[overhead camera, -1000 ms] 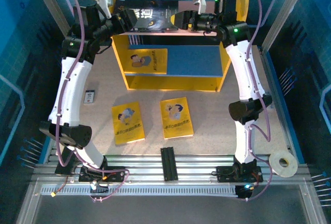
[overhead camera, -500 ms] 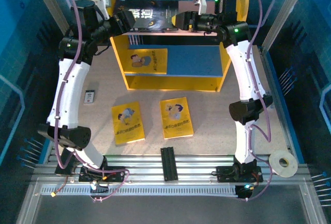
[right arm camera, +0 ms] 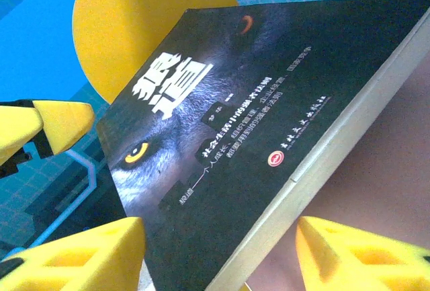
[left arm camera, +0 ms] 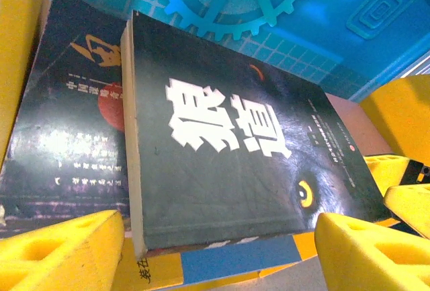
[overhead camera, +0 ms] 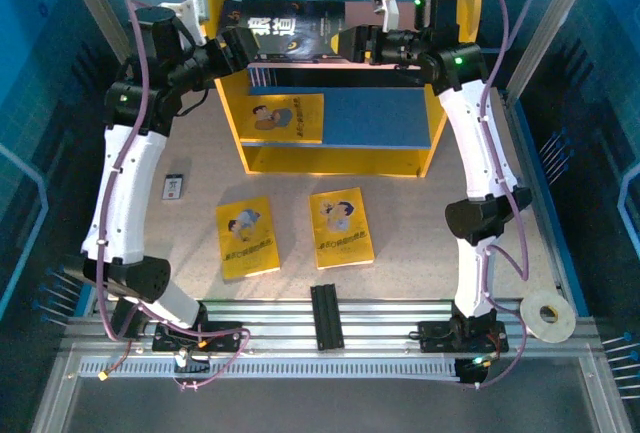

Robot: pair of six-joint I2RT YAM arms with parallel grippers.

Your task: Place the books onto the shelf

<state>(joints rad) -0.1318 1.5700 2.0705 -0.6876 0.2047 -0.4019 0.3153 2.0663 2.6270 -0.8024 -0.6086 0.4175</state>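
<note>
A dark wolf-face book point(overhead camera: 290, 35) lies flat on the pink upper board of the shelf point(overhead camera: 330, 161), partly over a second dark book point(left arm camera: 67, 130). At its left end my left gripper point(overhead camera: 236, 49) is open, its yellow fingers point(left arm camera: 60, 251) either side of the book's near edge point(left arm camera: 222, 170). My right gripper point(overhead camera: 346, 45) is open at the right end, the book's corner point(right arm camera: 222, 170) between its fingers point(right arm camera: 363, 251) above the pink board point(right arm camera: 390, 170). One yellow book point(overhead camera: 287, 118) lies on the blue lower board. Two yellow books point(overhead camera: 247, 237) point(overhead camera: 340, 227) lie on the table.
A small white-and-black card point(overhead camera: 174, 187) lies left of the shelf. A black bar point(overhead camera: 327, 317) sits at the near edge between the arm bases, and a tape roll point(overhead camera: 548, 315) at the near right. Blue walls close in on both sides.
The left arm's elbow has swung out to the left and its gripper has drawn back slightly. The wolf book and the right gripper have barely moved.
</note>
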